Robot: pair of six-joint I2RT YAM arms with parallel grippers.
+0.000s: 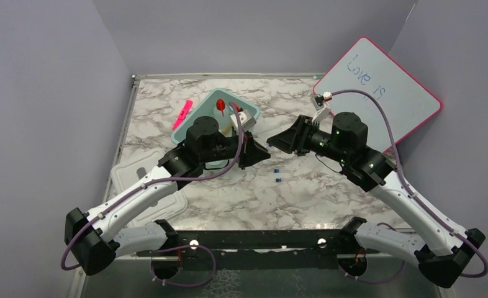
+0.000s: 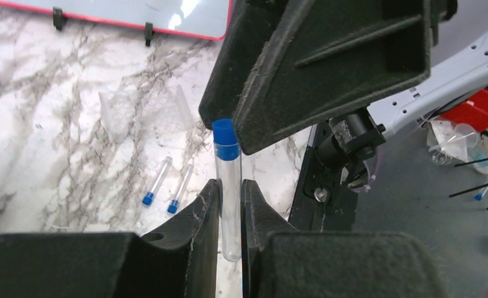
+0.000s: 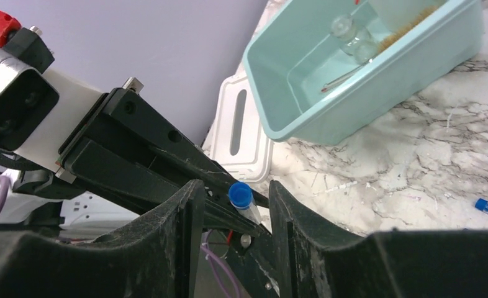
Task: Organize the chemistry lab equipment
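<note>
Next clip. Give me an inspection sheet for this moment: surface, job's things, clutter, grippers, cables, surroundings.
Surface: marble-patterned tabletop, no damage seen.
Job's things: blue-capped tube between the two grippers; two loose tubes lying on the marble; teal bin holds the red-bulbed dropper, glass vessel and brush.
Clutter: pink marker beside the bin; whiteboard at the far right; white plastic lid at the near left.
Grippers: left gripper shut on the tube; right gripper open, fingers either side of the cap.
Cables: purple cables run along both arms; no snag seen.
Surroundings: plain walls on three sides.
</note>
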